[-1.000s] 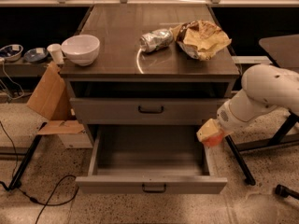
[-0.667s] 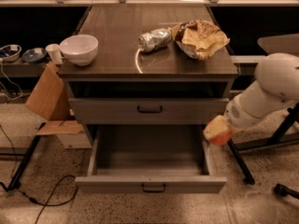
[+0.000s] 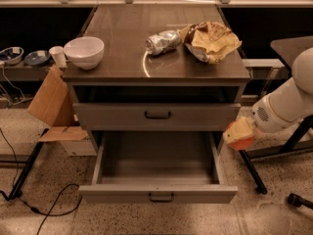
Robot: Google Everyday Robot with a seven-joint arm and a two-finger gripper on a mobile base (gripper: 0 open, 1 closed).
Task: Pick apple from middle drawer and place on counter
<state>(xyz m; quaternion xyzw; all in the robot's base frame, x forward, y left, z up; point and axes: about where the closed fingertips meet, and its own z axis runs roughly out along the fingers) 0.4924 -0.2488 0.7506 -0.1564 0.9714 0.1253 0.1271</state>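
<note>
the gripper (image 3: pixel 238 134) has slid further right over the last second and risen a touch. it now hangs outside the cabinet, just off the right front corner of the middle drawer (image 3: pixel 156 194), about level with the closed drawer (image 3: pixel 157 115) above it. its jaws are clenched on the apple (image 3: pixel 243 143), whose orange-red underside shows beneath them. so the fruit is out and the pulled-out drawer looks bare. i'd say what's left is the lift up and over to the bench (image 3: pixel 122 38).

counting: one apple; two drawers, one open and one shut; and on the bench one white bowl (image 3: pixel 84 51), one silver drink can (image 3: pixel 163 41) and one crumpled tan bag (image 3: pixel 212 41). the free patch between bowl and can looks the likeliest landing spot.
</note>
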